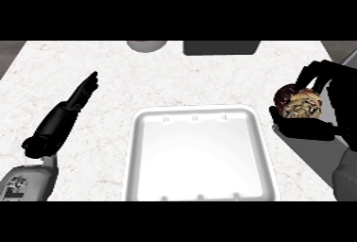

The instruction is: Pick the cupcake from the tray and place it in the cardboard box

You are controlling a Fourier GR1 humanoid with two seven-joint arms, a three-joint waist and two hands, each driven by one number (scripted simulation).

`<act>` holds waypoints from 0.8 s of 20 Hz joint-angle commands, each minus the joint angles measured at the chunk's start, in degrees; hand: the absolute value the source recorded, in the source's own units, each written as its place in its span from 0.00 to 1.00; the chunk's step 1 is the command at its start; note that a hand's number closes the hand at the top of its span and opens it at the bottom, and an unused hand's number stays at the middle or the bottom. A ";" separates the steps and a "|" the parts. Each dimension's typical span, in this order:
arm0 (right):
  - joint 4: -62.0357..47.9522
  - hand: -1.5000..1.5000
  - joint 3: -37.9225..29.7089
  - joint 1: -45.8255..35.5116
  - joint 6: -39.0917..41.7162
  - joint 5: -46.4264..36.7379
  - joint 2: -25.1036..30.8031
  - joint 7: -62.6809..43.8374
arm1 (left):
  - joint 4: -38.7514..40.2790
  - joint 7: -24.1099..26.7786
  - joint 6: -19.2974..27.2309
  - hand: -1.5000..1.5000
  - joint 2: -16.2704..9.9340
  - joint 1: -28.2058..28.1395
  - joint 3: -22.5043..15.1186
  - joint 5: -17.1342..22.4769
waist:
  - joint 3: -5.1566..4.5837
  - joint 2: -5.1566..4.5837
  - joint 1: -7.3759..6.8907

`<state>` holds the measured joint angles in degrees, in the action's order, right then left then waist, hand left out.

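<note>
A cupcake [298, 104] with a dark wrapper and pale speckled topping is held above the counter's right side. My right hand [327, 125] is curled round it, fingers over the top and thumb under it. The white tray [143, 156] lies in the middle front of the counter, left of the cupcake, and holds nothing. A dark grey box-like thing [221, 47] stands at the back edge; I cannot tell whether it is the cardboard box. My left hand [78, 99] rests at the left with straight fingers pointing away, holding nothing.
A round pale bowl-like object [145, 45] sits at the back edge, left of the grey box. Another grey box stands on the white speckled counter [181, 80] at the right, behind and below my right hand.
</note>
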<state>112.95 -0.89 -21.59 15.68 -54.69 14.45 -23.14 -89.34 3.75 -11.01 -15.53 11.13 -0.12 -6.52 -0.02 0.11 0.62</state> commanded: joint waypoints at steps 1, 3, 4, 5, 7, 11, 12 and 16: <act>-2.99 1.00 -10.71 -1.49 -2.04 3.73 2.49 0.34 | -0.28 1.03 -0.69 0.50 -0.19 -0.40 0.59 0.30 | 0.04 -0.12 -0.52; -4.30 1.00 -13.53 -5.24 0.44 4.20 3.95 -3.31 | -0.93 0.87 -1.80 0.50 -0.95 -1.40 1.32 1.04 | 0.01 -0.08 -0.76; -7.58 1.00 -16.85 -2.91 -1.72 6.57 6.19 2.36 | 0.36 0.02 -1.76 0.50 -0.75 0.99 0.91 0.35 | 0.05 -0.19 -0.48; -6.64 1.00 -17.30 -4.44 0.73 6.60 6.98 -0.59 | -2.26 -0.29 -1.38 0.50 0.24 -1.29 0.11 0.18 | 0.03 -0.06 -0.67; -14.02 1.00 -20.25 -6.02 -2.14 8.30 9.25 4.32 | 2.34 1.83 -2.65 0.50 -0.47 0.44 1.62 0.80 | 0.02 -0.21 -0.72; -23.50 1.00 -21.39 -8.60 3.70 7.45 18.15 7.43 | -1.90 -1.72 -1.89 0.50 -0.02 0.92 1.55 0.89 | 0.03 -0.21 -1.08; -24.40 1.00 -21.33 -4.41 2.91 6.99 18.34 10.29 | -1.31 0.07 -1.05 0.50 0.71 -0.48 0.18 -0.98 | 0.04 -0.23 -0.82; -36.07 1.00 -22.31 -4.27 9.39 8.87 22.38 12.79 | -1.93 -0.04 -1.17 0.50 1.04 -1.10 -0.43 -1.21 | 0.08 -0.38 -1.50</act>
<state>85.88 -21.60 -27.20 20.76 -47.33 32.87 -13.80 -89.56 4.10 -12.32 -14.86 11.42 0.23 -7.15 0.00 -0.21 -0.38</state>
